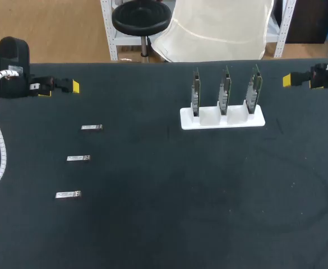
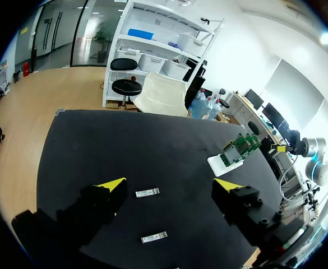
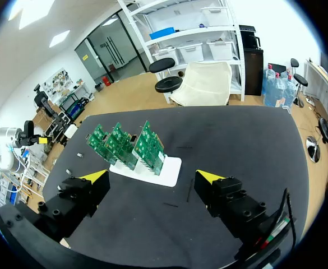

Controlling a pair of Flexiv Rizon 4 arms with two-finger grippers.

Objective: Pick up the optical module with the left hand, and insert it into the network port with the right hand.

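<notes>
Yellow-tipped fingers of the left gripper point(image 2: 169, 185) are spread wide and nothing is pinched or touched by them. It's parked over the far-left part of the black worktop point(image 1: 169, 213). Same deal for the right gripper point(image 3: 152, 178): fingers set well apart, nothing held, positioned at the far-right edge.

Three optical modules are laid flat in a slanted column on the worktop's left side, well apart from each other: the far module point(image 1: 91, 128), the middle module point(image 1: 78, 158) and the near module point(image 1: 68, 195). Each is seen as a small silvery bar lying crosswise. Only two are caught in the left wrist view, through the gap between the fingers, untouched.

Three green network cards point(image 1: 225, 92) are stood upright in a white holder point(image 1: 220, 124) right of centre, well apart from the modules. The ports themselves can't be made out. The left arm is cut off at the edge, with a white ribbed cable point(image 1: 0, 145) hung from it.
</notes>
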